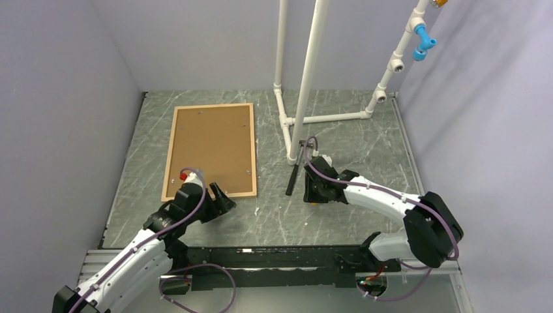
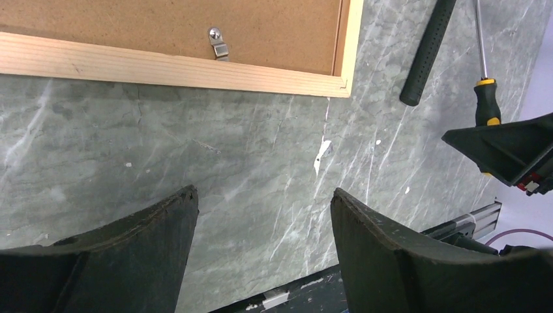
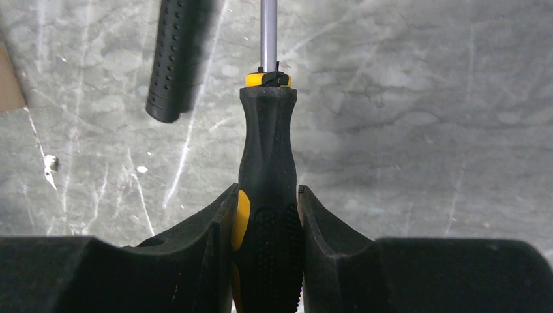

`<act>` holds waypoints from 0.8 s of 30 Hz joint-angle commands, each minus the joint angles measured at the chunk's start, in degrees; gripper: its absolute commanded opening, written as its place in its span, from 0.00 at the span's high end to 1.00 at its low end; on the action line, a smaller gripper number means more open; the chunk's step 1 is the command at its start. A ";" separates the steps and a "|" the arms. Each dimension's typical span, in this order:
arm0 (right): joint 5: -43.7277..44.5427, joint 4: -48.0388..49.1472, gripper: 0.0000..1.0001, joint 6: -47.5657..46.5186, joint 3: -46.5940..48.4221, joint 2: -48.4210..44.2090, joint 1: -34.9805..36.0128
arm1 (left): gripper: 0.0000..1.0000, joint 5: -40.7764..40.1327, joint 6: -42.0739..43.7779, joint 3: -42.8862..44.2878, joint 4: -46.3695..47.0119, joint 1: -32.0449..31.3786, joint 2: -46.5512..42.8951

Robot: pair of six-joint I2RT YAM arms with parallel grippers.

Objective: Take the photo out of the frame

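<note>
The frame point(image 1: 214, 105), of light wood, lies face down at the left of the table with the brown backing board point(image 1: 212, 147) uppermost. The photo is hidden under the board. My left gripper point(image 1: 224, 201) is open and empty just off the frame's near right corner. In the left wrist view point(image 2: 261, 195) its fingers are spread over bare table, with the frame's moulding point(image 2: 163, 68) and a metal clip point(image 2: 218, 42) beyond. My right gripper point(image 1: 317, 189) is shut on a black and yellow screwdriver point(image 3: 269, 130) low over the table, seen in the right wrist view point(image 3: 267, 192).
A black tool handle with a dotted grip point(image 1: 291, 179) lies between the frame and my right gripper; it also shows in the right wrist view point(image 3: 171, 59). A white pipe stand point(image 1: 306, 85) rises at the back centre. Grey walls close in both sides.
</note>
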 commanded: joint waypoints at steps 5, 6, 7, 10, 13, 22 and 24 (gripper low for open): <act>-3.76 11.56 0.64 -0.45 2.57 4.72 0.30 | 0.22 0.59 0.55 1.28 1.48 0.20 1.21; -4.76 12.32 0.60 -0.24 2.11 5.14 0.31 | 0.22 0.37 0.44 1.25 1.19 0.16 0.99; -5.65 13.03 0.57 -0.18 1.60 5.31 0.39 | 0.22 0.24 0.27 1.28 0.74 0.17 0.70; -6.71 14.42 0.52 0.00 0.39 5.29 0.92 | 0.22 0.42 -0.14 0.66 0.93 0.16 -0.70; -6.62 14.61 0.42 -0.06 -0.18 5.12 0.91 | 0.22 0.34 -0.54 0.83 -0.18 0.18 -1.76; -3.89 11.13 0.33 -2.92 2.06 3.10 0.89 | 0.22 0.58 -1.58 2.49 -4.97 0.16 -6.59; -3.45 9.23 0.24 -4.22 4.30 2.39 1.21 | 0.22 0.30 -2.29 3.65 -7.10 0.20 -7.87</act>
